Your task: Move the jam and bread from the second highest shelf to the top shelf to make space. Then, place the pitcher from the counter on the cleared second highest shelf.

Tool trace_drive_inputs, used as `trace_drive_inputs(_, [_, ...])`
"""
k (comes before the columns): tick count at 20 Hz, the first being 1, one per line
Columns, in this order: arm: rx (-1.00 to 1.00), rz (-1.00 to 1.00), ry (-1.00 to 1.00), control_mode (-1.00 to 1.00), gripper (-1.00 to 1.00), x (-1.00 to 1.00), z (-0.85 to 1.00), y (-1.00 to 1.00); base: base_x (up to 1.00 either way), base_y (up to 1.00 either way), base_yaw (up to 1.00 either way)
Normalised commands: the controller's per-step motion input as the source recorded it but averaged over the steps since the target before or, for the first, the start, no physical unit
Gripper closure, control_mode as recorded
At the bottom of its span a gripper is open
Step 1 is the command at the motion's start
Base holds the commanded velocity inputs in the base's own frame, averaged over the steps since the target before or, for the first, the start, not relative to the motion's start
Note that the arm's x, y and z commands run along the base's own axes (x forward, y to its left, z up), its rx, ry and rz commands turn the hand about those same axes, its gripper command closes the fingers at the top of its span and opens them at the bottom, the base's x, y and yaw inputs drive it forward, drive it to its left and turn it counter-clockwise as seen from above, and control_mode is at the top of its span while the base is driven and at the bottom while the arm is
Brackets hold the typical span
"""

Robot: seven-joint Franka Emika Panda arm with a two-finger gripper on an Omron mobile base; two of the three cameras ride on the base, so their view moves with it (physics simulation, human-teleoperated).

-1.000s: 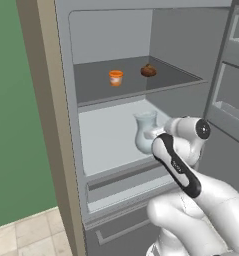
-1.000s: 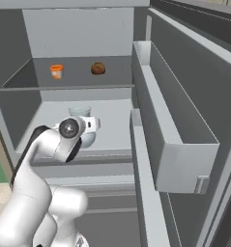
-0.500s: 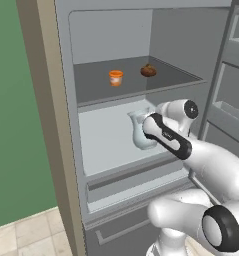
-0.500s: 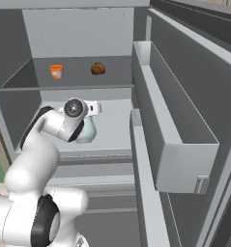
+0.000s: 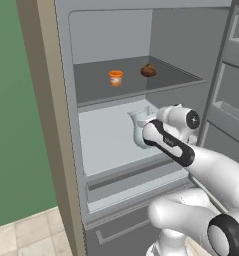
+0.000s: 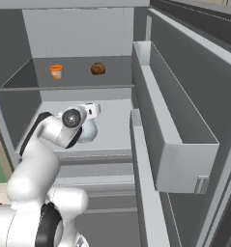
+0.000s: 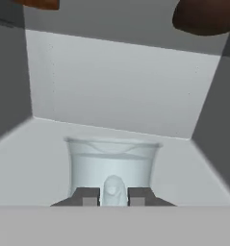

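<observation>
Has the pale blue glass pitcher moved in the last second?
Yes. The pale blue glass pitcher, held in the gripper, has gone deeper over the whitish second shelf, toward the fridge's back wall.

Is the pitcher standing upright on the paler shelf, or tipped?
Upright: the pitcher shows its rim level and on top in the hand view, with the gripper shut on it over the second highest shelf.
</observation>
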Motion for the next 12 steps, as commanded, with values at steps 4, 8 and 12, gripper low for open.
trace_drive_inputs(4, [0.0,0.0,-0.42,-1.0,1.0,-0.06,-0.04,0.0,0.0,0.0,0.0])
trace_drive_inputs(8, [0.01,0.0,-0.35,-1.0,1.0,0.0,0.0,0.01,0.0,0.0,0.0])
trace_drive_inputs(12, [0.01,0.0,-0.15,-1.0,1.0,0.04,-0.01,0.09,0.0,0.0,0.0])
